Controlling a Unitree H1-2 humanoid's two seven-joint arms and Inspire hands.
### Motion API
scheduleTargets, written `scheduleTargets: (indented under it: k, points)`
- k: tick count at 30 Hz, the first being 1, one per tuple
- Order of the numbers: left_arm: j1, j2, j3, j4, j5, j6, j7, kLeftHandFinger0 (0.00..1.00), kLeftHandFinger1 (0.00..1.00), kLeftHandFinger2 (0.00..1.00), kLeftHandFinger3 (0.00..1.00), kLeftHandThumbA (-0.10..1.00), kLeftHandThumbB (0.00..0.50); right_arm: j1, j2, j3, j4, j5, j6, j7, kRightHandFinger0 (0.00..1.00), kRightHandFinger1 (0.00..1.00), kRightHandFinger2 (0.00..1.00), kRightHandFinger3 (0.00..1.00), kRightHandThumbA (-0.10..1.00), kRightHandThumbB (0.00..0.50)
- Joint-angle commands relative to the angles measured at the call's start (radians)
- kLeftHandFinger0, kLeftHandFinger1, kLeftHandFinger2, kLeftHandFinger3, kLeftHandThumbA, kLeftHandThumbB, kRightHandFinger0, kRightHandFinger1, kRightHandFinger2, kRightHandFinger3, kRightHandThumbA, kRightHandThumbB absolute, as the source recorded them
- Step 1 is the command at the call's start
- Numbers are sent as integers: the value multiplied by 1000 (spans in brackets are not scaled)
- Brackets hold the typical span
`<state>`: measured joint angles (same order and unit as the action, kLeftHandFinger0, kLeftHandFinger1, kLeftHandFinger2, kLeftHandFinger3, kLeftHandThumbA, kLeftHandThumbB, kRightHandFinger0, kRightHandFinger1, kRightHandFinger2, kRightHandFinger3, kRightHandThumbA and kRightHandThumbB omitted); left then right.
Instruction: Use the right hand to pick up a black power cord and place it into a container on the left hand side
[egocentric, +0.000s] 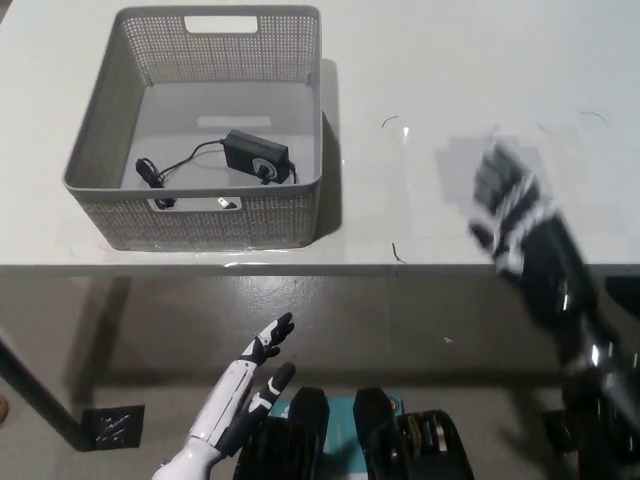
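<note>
A black power cord with a boxy adapter (258, 155) lies on the floor of a grey perforated plastic basket (112, 85), the adapter toward the basket's right-hand wall in the picture and the thin cable trailing off to the other side, ending in a small plug near the front wall. The basket sits on the far left part of a white tabletop (450, 80), close to its front edge.

The black right hand (510, 210) is blurred, held over the tabletop's front edge at the picture's right, well apart from the basket and from the cord inside it. Its fingers appear spread and hold nothing, with pale patches showing along them. The black forearm runs down from it toward the lower right corner.

The white left hand (262, 365) rests low in the picture, below the tabletop's edge and over the grey floor (420, 310), its dark-tipped fingers apart and empty. It is below the basket in the picture, touching neither basket nor cord.
</note>
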<state>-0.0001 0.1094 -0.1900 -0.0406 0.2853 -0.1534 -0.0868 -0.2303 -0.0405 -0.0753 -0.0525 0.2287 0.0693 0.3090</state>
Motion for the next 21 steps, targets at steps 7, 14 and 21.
scheduleTargets:
  k: [7,14,21]
  points:
    - [-45,-16,35,23,-27,-86,36,1000,1000,1000,1000,1000,113,170,83,131,225,101,-206,155,1000,1000,1000,1000,1000,392]
    - [-57,-19,46,37,-38,-99,33,1000,1000,1000,1000,1000,126,163,110,148,390,69,-300,162,1000,1000,1000,1000,1000,362]
    - [-51,-18,44,32,-30,-91,29,1000,1000,1000,1000,1000,120,144,114,144,450,74,-341,157,1000,1000,1000,1000,1000,355]
